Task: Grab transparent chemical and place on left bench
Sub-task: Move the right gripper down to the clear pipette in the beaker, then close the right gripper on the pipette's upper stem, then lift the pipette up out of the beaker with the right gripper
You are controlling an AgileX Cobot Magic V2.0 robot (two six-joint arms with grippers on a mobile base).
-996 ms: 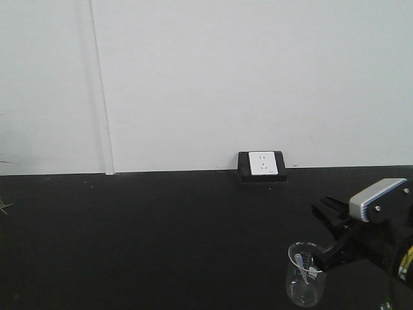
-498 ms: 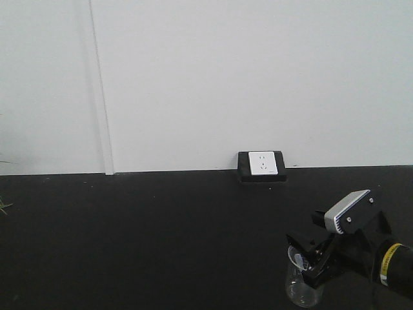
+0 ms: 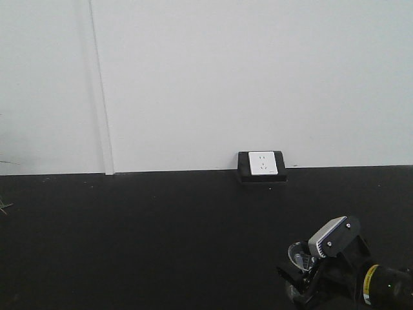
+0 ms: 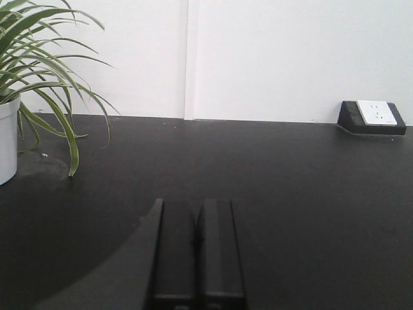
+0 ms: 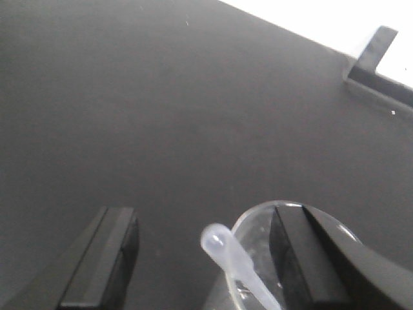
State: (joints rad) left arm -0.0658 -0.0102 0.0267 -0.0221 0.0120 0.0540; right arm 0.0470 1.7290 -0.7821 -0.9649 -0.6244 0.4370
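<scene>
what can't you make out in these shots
- pipette tip: right wrist view, cut off by the bottom edge.
- beaker: front view, mostly hidden behind the right gripper.
- left bench: in no view.
- plant pot: left wrist view, cut by the left edge.

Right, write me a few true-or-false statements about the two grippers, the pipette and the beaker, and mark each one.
1. The right gripper is open, with one finger on each side of the pipette bulb. True.
2. The pipette lies flat on the black counter. False: it leans in the glass beaker, with its bulb above the rim.
3. The left gripper holds the pipette. False: it is shut on nothing, over bare counter.
4. A potted plant stands at the left of the left wrist view. True.
</scene>
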